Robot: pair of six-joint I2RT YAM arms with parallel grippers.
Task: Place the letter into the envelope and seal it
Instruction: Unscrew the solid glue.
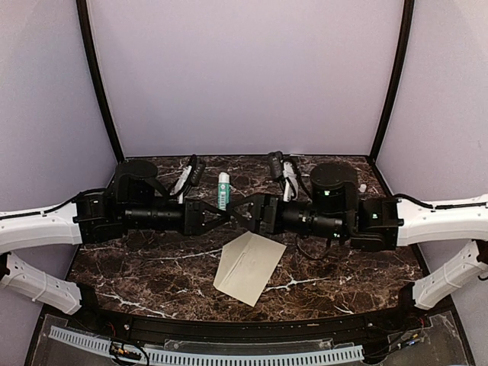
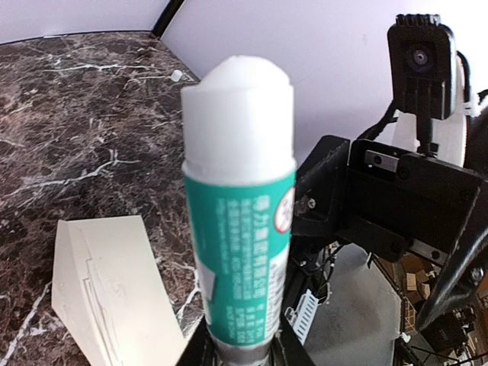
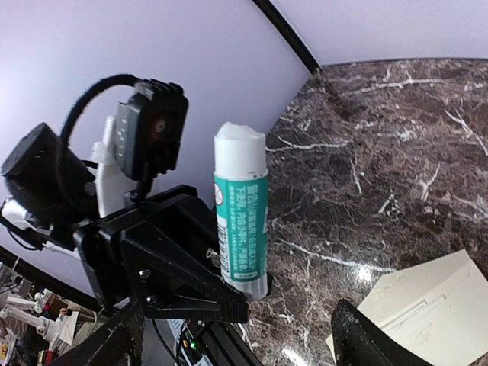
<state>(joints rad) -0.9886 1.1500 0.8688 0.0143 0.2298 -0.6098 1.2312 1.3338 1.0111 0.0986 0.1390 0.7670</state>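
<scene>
Nearest the front, the envelope (image 1: 248,268) lies flat on the dark marbled surface (image 1: 145,271), turned at an angle so that one corner points toward the near edge. It is cream-beige, lies just on the near side of the two grippers and is touched by neither. From the left wrist view faint layered edges show on its face, but whether its flap is folded down, and whether the letter is inside it, cannot be told.

Just beyond the envelope the two arms reach in from either side and meet over the middle of the surface. The left gripper (image 1: 219,212) is pinched on the lower end of a glue stick (image 1: 223,191), a white tube with a green printed label. The stick stands upright from between the fingers, with its white top end uppermost. The right gripper (image 1: 242,210) faces it from the other side, close to the left one. Its fingers (image 3: 366,343) are spread wide at the edges of its own wrist view, with nothing between them, and the stick stands apart from them.

Farther back, near the right rear corner of the surface, sits a small white piece (image 1: 364,187), too small to identify. Pale lilac walls close off the back.
</scene>
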